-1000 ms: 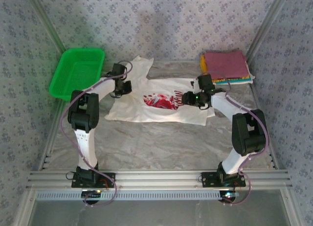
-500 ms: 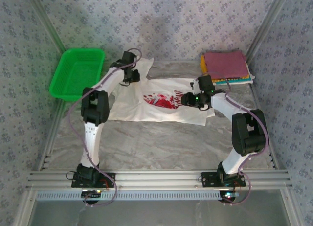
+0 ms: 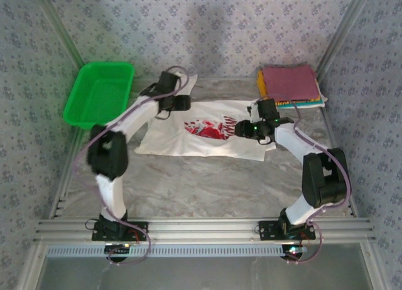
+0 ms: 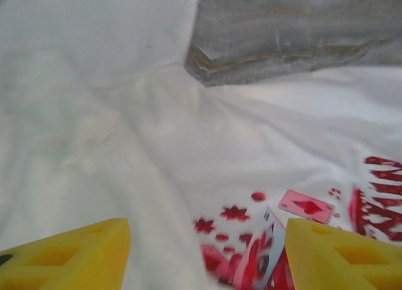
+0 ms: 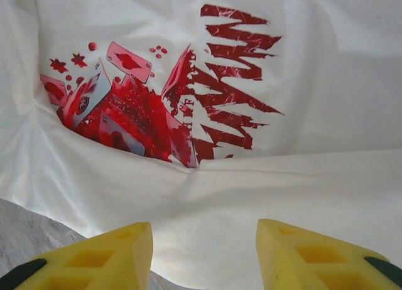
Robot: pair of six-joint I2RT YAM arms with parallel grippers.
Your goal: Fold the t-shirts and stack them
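Surface first: the grey marbled top looks the same to me as a second ago. Spread across its middle lies the white t-shirt, flat and chest-up, with its red graphic showing. One sleeve points toward the far wall. As far as I can see, the shirt's outline has hardly shifted. The green basket sits at the far left and has not moved. The stack of folded shirts, maroon on top with yellow and teal edges below, stays in the far right corner, well apart from the white one.

My left arm has changed most. A second ago its wrist hung near the shirt's left edge. Now it reaches farther in, and the left gripper is over the upper part of the shirt beside that sleeve. From the wrist view the left gripper is open, with its yellow fingers wide apart above bare cloth and nothing between them.

The right gripper is almost where it was, at the right end of the graphic, though the arm's elbow has dropped a little. Its wrist view shows the right gripper open too, above a crease in the shirt.
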